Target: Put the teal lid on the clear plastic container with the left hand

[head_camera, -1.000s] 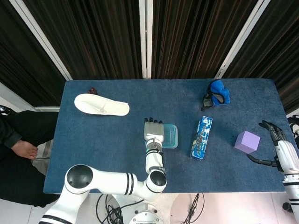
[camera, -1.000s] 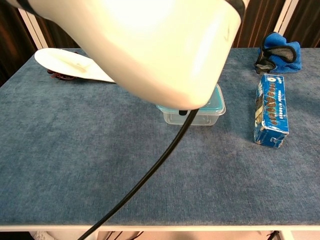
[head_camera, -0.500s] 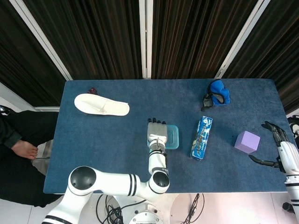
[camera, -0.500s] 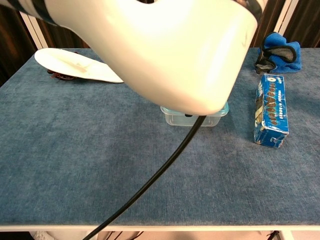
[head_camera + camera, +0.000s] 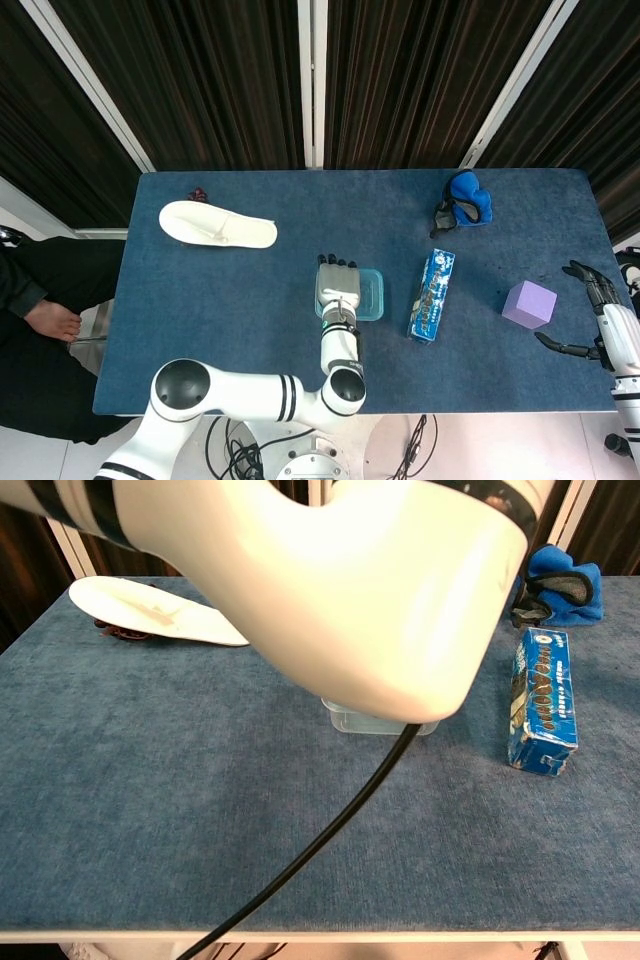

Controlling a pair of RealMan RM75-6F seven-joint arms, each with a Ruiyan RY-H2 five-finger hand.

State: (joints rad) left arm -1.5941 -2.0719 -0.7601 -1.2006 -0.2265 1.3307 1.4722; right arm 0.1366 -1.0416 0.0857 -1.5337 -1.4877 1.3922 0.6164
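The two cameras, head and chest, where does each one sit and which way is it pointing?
Head view: high above, looking straight down on the table; shows the left hand over the teal lid and the right hand at the right edge.
Chest view: low at the near table edge, facing across; the left arm fills most of it.
Shared: clear plastic container, blue box, white insole, blue goggles.

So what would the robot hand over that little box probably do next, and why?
Probably press down gently, then lift away. In the head view the left robot hand lies flat over the teal lid, which already sits on the clear plastic container. Whether the lid is fully seated cannot be told, since the arm hides it in the chest view.
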